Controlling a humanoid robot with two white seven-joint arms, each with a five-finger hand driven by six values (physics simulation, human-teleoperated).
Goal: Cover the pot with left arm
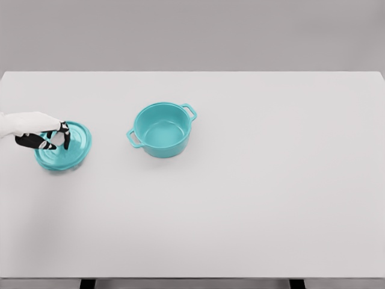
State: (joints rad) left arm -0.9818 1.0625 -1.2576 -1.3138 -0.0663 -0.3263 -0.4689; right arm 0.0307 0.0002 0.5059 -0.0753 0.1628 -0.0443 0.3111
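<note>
Teal lid [67,150] sits flat on the white table [252,211], left hand [45,135] over it.
Fingers curl down around the lid's middle, looks like a grip on the knob. Open pot [161,129] stands well apart to the right, uncovered.

lid [71,150] partly hidden under left robot hand [45,137], knob seen between the fingers
</note>
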